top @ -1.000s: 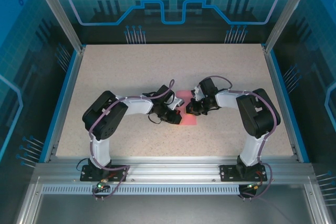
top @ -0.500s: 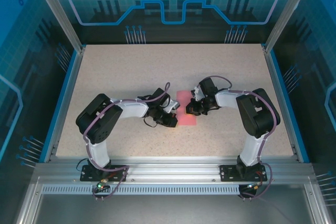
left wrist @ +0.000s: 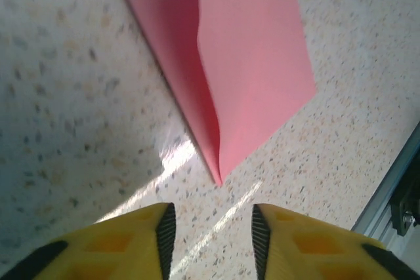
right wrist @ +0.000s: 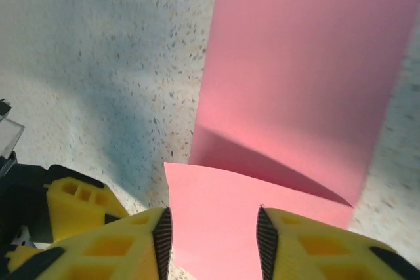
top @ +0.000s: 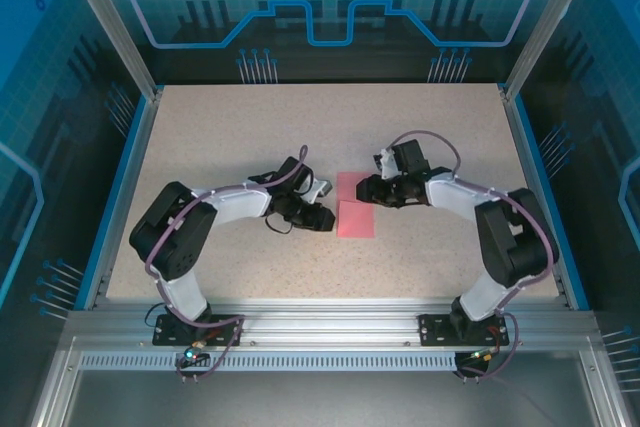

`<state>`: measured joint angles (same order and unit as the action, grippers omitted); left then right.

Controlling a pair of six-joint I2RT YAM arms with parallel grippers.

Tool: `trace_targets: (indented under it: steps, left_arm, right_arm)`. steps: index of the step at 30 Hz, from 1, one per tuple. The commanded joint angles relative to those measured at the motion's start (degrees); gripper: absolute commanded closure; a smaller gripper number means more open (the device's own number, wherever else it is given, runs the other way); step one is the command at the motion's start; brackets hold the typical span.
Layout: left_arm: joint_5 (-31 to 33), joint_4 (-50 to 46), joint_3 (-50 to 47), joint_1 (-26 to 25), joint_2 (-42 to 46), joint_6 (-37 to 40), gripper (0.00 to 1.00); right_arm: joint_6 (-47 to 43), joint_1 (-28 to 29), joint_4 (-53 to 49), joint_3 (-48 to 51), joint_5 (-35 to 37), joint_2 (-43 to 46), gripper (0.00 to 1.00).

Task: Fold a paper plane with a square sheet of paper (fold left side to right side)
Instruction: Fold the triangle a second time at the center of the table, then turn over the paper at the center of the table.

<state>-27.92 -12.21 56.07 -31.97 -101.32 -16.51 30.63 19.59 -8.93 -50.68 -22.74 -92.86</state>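
Observation:
The pink-red sheet of paper (top: 355, 209) lies mid-table, folded into a narrow rectangle, its top layer slightly lifted. In the left wrist view the paper (left wrist: 252, 57) ends in a corner just ahead of my left gripper (left wrist: 213, 240), which is open over bare table. From above, the left gripper (top: 324, 217) sits just left of the paper's lower half. My right gripper (top: 362, 190) is at the paper's upper right, open. In the right wrist view the right gripper (right wrist: 213, 237) has the raised flap of the paper (right wrist: 295, 63) showing between its spread fingers.
The speckled beige table (top: 220, 137) is bordered by blue rails and aluminium posts. One yellow finger of the left gripper (right wrist: 73, 200) shows at the lower left of the right wrist view. A metal rail (left wrist: 400, 188) runs near the left wrist view's right edge.
The left arm has drawn back to the left, off the paper. The right gripper has shifted up and right. The paper now lies mostly uncovered as a folded rectangle.

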Motion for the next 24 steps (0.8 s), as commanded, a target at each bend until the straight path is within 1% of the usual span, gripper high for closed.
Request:
trace_targets:
  steps: [1, 3, 6, 9, 11, 13, 14, 17, 19, 21, 24]
  left_arm:
    - [-1.68, 2.26, 4.19, 0.57, -1.88, -1.05, 0.54]
    - [-1.99, 2.35, 6.03, 0.50, -4.01, -0.91, 0.49]
    - [-1.57, 2.77, 8.14, 0.58, -7.03, -0.63, 0.46]
    - [-0.50, 2.21, 10.65, 0.58, -9.66, -0.19, 0.45]
    - [-0.13, 2.02, 12.03, 0.57, -11.05, 0.04, 0.46]
    - [-0.33, 2.08, 13.05, 0.58, -11.83, 0.25, 0.51]
    - [-0.28, 2.29, 13.18, 0.52, -11.90, 0.25, 0.56]
    - [0.66, 2.71, 12.80, 0.51, -11.30, 0.34, 0.75]
    - [1.61, 2.89, 12.04, 0.54, -10.61, 0.51, 0.85]
    - [2.91, 3.16, 10.86, 0.57, -9.59, 0.44, 0.90]
    - [4.16, 3.72, 9.12, 0.59, -8.14, 0.43, 0.91]
  right_arm:
    - [0.27, -1.85, 1.26, 5.13, 3.01, 3.96, 0.46]
    - [1.19, -3.02, 3.05, 7.84, 2.31, 6.25, 0.37]
    - [2.36, -4.24, 5.03, 10.87, 1.21, 8.70, 0.28]
    - [2.68, -4.57, 5.50, 12.30, 0.51, 10.29, 0.24]
    - [2.60, -4.63, 5.33, 12.70, -0.03, 10.88, 0.23]
    - [2.50, -4.63, 5.17, 12.93, -0.63, 11.20, 0.24]
    - [2.43, -4.61, 4.94, 12.89, -0.93, 11.04, 0.24]
    - [2.17, -4.65, 4.74, 12.57, -2.27, 9.97, 0.26]
    - [2.56, -4.60, 5.25, 12.40, -3.39, 8.90, 0.27]
    - [3.17, -4.37, 5.96, 11.89, -4.54, 7.50, 0.28]
    - [4.20, -3.54, 7.42, 10.95, -5.80, 5.12, 0.29]
